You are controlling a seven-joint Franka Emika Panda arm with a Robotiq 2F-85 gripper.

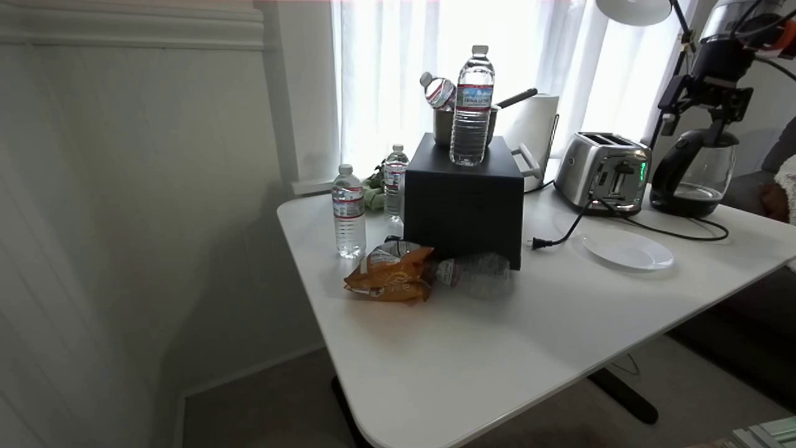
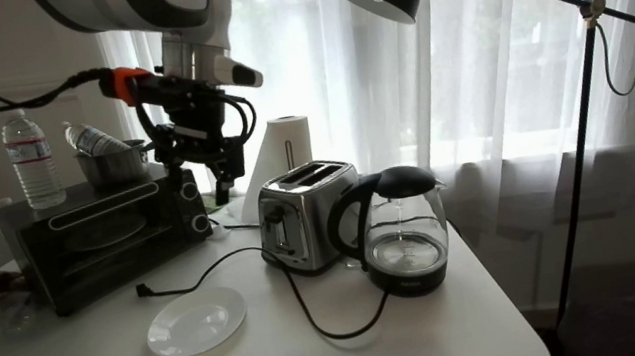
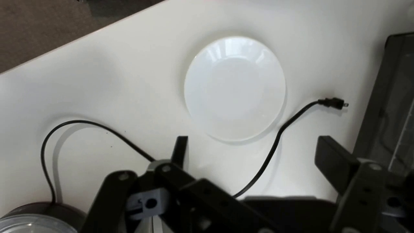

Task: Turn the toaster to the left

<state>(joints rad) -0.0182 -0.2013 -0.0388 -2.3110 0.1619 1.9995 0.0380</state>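
The shiny silver toaster [image 1: 578, 171] stands upright on the white table, its lever side facing the front. It also shows in an exterior view [image 2: 330, 198], between the black oven and the kettle. My gripper [image 2: 199, 189] is raised above the table, and there its fingertips appear to the left of the toaster, apart from it. In an exterior view my gripper [image 1: 691, 127] appears above the kettle. In the wrist view the gripper [image 3: 252, 142] is open, with nothing between the fingers; the toaster is mostly hidden behind the gripper there.
The glass kettle [image 2: 409, 252] stands close beside the toaster. A black cord [image 2: 306, 310] and white plate [image 2: 197, 321] lie in front. The black oven [image 2: 104, 237] bears a pot [image 2: 115, 168] and bottles. A paper towel roll [image 2: 289, 138] stands behind the toaster.
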